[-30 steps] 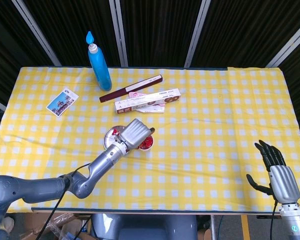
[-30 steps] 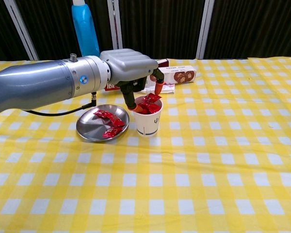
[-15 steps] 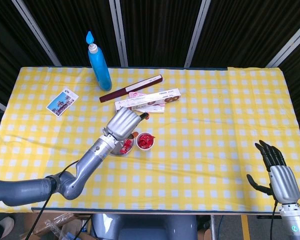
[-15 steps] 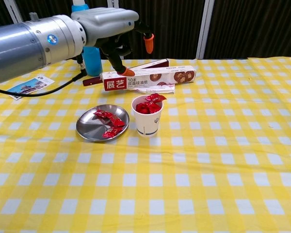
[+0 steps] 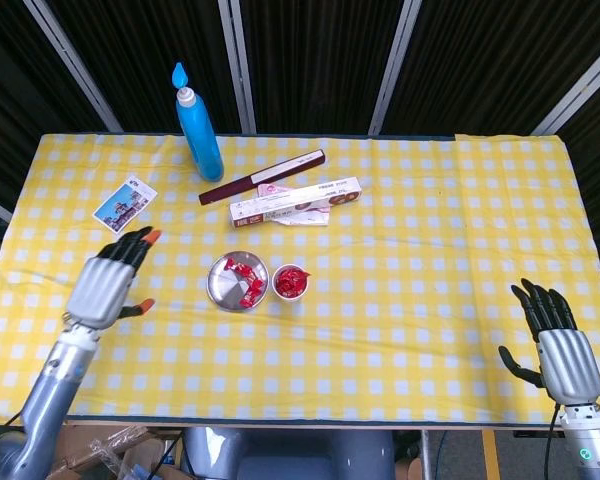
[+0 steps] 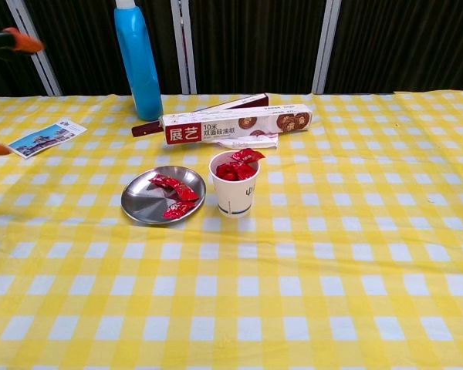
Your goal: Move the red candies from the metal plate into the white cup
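On the metal plate [image 6: 143,206], well to the right of the left hand [image 5: 104,286], several red candies [image 6: 174,191] remain. That hand, over the white cup [image 6: 234,194] half a second ago, has pulled back to the surface's [image 6: 355,262] left edge, fingers spread and empty. The cup beside the plate is heaped with candies. The right hand [image 5: 563,355] rests open, far right.

Head view looks down from high; chest view low, nearer, sharing the table [image 5: 430,260].

Left hand [image 5: 107,285] and right hand [image 5: 563,354] hover empty, fingers spread.
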`<state>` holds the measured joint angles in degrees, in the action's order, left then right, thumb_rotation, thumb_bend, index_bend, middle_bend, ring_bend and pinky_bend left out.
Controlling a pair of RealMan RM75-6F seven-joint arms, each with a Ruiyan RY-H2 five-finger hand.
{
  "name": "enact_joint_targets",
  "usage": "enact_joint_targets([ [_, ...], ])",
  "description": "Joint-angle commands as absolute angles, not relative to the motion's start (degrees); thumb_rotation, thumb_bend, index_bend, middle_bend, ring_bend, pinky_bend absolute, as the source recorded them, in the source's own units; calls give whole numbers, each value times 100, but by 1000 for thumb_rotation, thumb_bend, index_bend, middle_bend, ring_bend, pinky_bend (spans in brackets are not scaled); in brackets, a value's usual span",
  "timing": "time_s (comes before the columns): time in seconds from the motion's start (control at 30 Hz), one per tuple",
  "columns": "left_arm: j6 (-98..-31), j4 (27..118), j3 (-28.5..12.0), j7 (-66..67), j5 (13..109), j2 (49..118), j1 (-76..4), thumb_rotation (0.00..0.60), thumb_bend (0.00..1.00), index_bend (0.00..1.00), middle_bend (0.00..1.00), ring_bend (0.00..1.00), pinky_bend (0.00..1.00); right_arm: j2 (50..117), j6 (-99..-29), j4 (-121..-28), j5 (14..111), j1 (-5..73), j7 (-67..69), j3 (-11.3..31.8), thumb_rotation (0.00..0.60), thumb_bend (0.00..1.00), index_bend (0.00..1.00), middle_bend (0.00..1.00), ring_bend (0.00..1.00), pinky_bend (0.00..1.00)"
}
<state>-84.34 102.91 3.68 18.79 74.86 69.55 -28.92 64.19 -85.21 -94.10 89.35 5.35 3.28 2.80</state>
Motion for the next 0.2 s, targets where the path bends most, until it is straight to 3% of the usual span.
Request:
enact_joint_targets([
  [0.03,-9061,10206,915,1446,8029,6474,-2162,600,126,0,0,0,75,6548,-8571,-9297,8911,525,-50,303,600,387,0,0,0,0],
  [0.2,-9649,9532,1090,1131,8458,6470,-1569,600,126,0,0,0,54,6689,-8643,-9221,8932,505,-250,306,600,388,0,0,0,0],
])
